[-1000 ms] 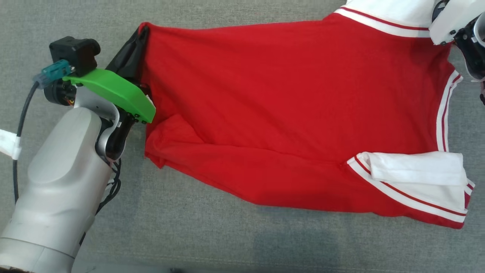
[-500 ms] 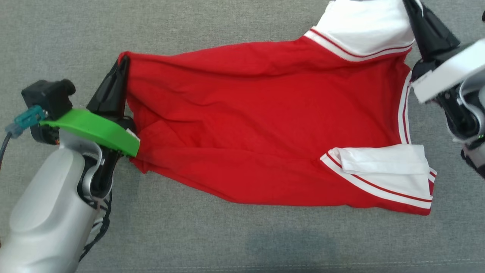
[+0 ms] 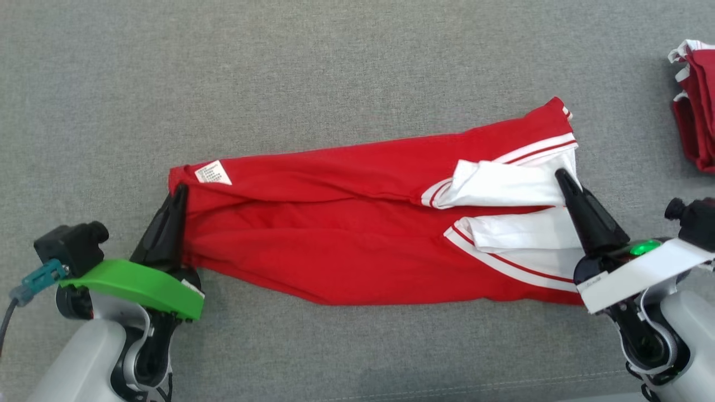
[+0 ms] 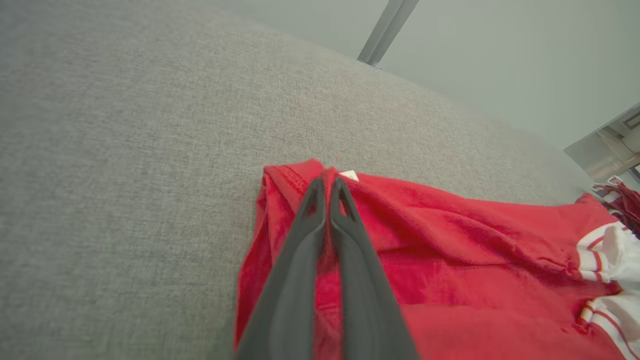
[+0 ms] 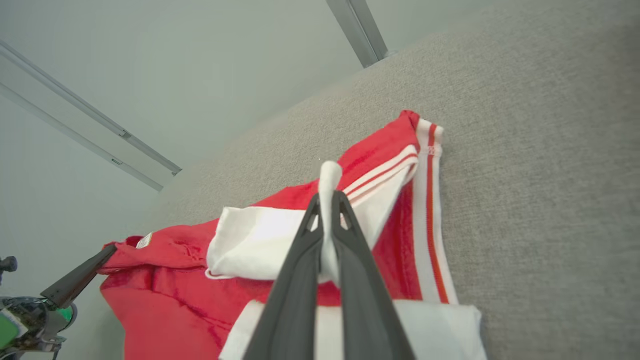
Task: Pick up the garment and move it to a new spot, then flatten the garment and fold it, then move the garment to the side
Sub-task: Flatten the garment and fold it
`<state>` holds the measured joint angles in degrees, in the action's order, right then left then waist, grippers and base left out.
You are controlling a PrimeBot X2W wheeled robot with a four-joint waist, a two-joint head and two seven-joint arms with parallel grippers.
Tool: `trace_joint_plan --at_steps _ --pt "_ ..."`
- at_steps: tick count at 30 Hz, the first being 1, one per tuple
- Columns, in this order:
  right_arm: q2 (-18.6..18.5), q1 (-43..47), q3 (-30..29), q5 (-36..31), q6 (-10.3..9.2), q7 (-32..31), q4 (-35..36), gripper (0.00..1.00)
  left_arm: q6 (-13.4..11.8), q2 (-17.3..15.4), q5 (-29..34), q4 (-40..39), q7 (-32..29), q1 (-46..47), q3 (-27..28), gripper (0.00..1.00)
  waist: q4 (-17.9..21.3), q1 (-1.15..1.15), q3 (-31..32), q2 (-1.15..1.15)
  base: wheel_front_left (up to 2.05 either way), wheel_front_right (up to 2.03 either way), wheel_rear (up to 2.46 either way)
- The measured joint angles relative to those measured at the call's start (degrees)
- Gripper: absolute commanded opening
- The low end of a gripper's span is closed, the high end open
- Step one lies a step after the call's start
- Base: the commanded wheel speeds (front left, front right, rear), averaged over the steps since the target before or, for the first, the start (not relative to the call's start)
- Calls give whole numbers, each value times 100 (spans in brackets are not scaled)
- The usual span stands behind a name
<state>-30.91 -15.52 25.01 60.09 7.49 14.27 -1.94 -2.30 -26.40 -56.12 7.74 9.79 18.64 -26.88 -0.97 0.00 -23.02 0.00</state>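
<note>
The garment point(image 3: 346, 245) is a red shirt with white, red-striped sleeves, lying doubled over as a long narrow band across the grey surface. My left gripper point(image 3: 180, 192) is shut on its red left end, just below a white label point(image 3: 213, 172). The left wrist view shows these fingers point(image 4: 327, 182) pinching the red hem point(image 4: 290, 175). My right gripper point(image 3: 561, 177) is shut on the white sleeve cloth at the right end. In the right wrist view a fold of white fabric point(image 5: 330, 175) sticks up between its fingertips point(image 5: 329, 197).
The grey fabric surface point(image 3: 335, 72) stretches wide behind the garment. A folded pile of red and white clothing point(image 3: 695, 100) lies at the far right edge. A seam point(image 3: 475, 382) runs along the surface's near edge.
Both grippers have drawn the garment's far edge toward me over its near half, so the wide spread shirt is now a narrow doubled band. The label has come into view. The head view has shifted.
</note>
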Motion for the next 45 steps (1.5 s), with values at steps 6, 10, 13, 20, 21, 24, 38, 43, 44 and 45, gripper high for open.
trace_joint_plan --at_steps 6,10,13,20,21,24,38,43,44,45 --pt "309 343 -191 -278 0 -4 -189 100 -183 26 4 99 41 -225 -31 100 33 0 63 0 0 0 0" --pt "566 526 -530 -821 0 19 -308 100 -421 68 372 116 330 -327 -26 100 28 0 147 0 0 0 0" --pt "824 648 -991 -1391 0 47 -255 100 -597 190 745 -53 472 -435 86 100 31 0 232 0 0 0 0" --pt "1480 791 -2052 -2913 0 71 181 100 -800 641 1823 -926 521 -633 943 100 39 0 452 0 0 0 0" --pt "1549 798 -2153 -3042 0 73 241 100 -802 704 2015 -1048 522 -656 1085 100 38 0 483 0 0 0 0" --pt "1672 797 -2239 -3401 1 68 302 100 -767 882 2531 -1335 524 -739 1441 100 33 0 572 0 0 0 0" --pt "1856 812 -2326 -4166 1 -108 88 100 -342 1056 3615 -1136 523 -1293 1811 100 -28 0 784 0 0 0 0" --pt "1851 812 -2374 -4164 1 -107 -21 100 -229 1139 3691 -1046 523 -1293 1850 100 -119 0 784 0 0 0 0" --pt "1845 810 -2382 -4158 1 -108 -49 100 -221 1154 3709 -1033 523 -1291 1866 100 -132 0 784 0 0 0 0" --pt "1831 804 -2394 -4138 1 -108 -81 100 -213 1170 3711 -1022 523 -1285 1881 100 -144 0 788 0 0 0 0"
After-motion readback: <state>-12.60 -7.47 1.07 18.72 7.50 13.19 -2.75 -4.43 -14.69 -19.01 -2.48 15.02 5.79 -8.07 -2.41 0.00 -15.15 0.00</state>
